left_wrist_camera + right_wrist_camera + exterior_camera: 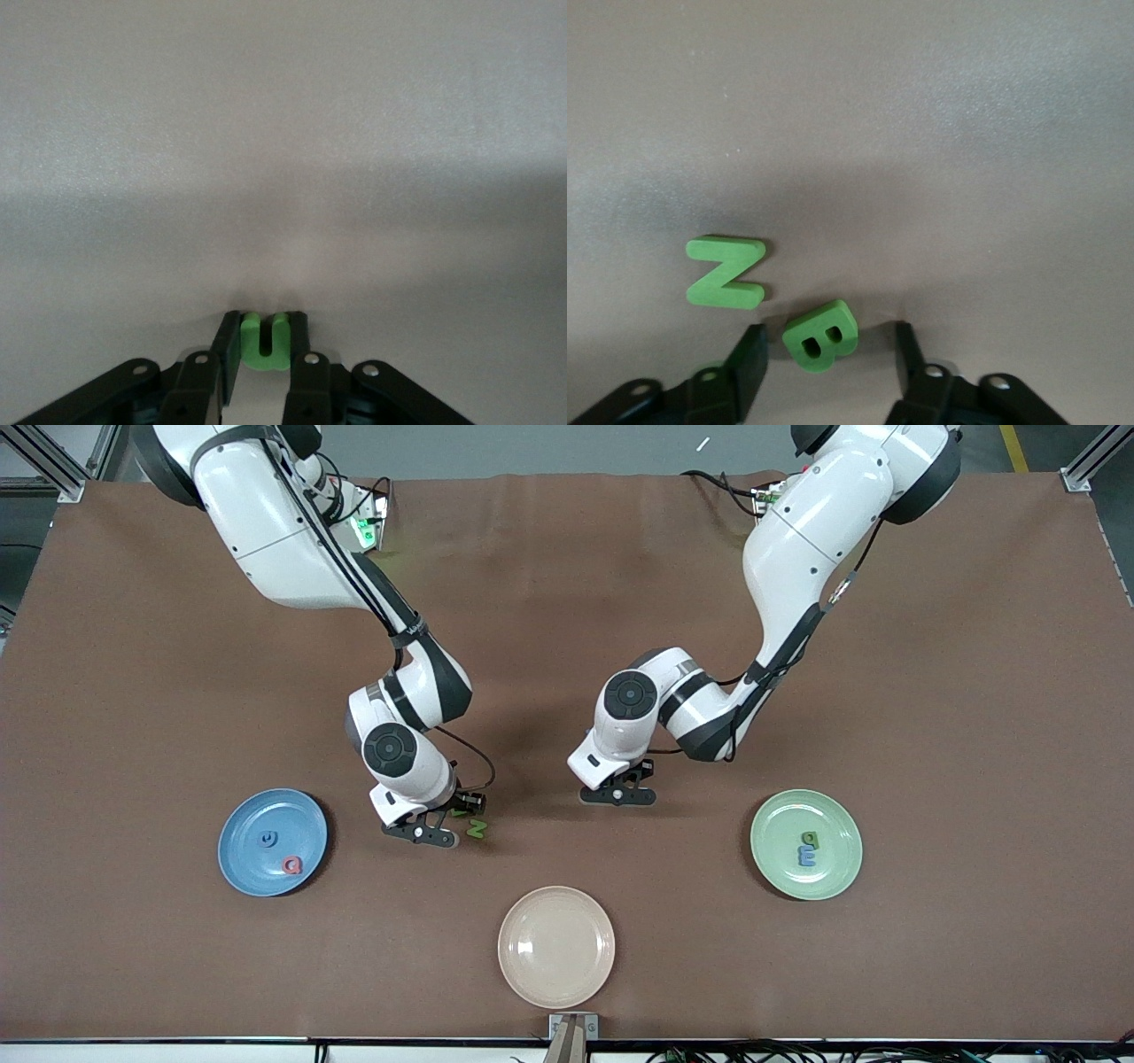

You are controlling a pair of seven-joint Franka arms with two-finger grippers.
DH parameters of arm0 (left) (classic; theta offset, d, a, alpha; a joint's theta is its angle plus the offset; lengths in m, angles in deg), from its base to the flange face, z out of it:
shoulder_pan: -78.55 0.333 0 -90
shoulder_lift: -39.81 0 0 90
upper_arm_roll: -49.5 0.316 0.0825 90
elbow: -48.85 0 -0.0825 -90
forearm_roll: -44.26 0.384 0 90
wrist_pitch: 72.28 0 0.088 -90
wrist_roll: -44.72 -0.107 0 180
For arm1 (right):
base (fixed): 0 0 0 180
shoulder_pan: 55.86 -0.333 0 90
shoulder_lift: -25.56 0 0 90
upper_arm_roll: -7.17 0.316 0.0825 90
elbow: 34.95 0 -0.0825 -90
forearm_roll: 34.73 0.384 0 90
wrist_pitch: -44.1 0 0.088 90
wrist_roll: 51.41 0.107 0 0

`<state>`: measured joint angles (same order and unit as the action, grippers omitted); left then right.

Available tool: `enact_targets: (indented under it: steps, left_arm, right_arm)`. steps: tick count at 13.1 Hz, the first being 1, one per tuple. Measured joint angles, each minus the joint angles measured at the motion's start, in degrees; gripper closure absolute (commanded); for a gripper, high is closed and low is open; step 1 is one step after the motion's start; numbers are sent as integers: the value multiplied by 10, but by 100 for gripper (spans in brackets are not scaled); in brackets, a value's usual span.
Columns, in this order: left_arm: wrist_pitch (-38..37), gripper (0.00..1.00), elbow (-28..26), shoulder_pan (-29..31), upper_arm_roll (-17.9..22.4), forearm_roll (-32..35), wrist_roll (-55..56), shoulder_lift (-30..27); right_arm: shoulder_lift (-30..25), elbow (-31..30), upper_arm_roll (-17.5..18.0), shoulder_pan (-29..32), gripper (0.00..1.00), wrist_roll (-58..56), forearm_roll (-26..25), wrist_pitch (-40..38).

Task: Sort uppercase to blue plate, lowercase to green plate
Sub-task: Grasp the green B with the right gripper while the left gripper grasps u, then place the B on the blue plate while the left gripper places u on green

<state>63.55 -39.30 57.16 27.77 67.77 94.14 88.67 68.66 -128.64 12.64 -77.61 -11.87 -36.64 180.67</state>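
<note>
Foam green n (264, 341) sits pinched in left gripper (264, 354).

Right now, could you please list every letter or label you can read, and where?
"B": the green B, inside the open right gripper.
"N": the green N, beside it.
"Q": the red Q, on the blue plate.
Too small: blue plate's other letter, green plate's two letters, the green piece clamped in the left gripper.

Brown-covered table (567, 602) carries blue plate (248, 859), cream-beige plate (556, 946) near front-camera edge, green plate (828, 872); green N (477, 829) and green B (819, 336) lie on cloth.
</note>
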Motion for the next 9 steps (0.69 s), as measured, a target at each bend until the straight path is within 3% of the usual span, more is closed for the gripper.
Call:
enact_targets:
  steps: [3, 9]
  left_arm:
    - [-3, 99, 5, 20, 3, 0, 0, -3]
    - [-26, 100, 16, 135, 4, 1, -57, -40]
  right_arm:
    - [-1, 0, -1, 0, 89, 2, 0, 0]
    - [-5, 18, -11, 18, 95, -9, -2, -18]
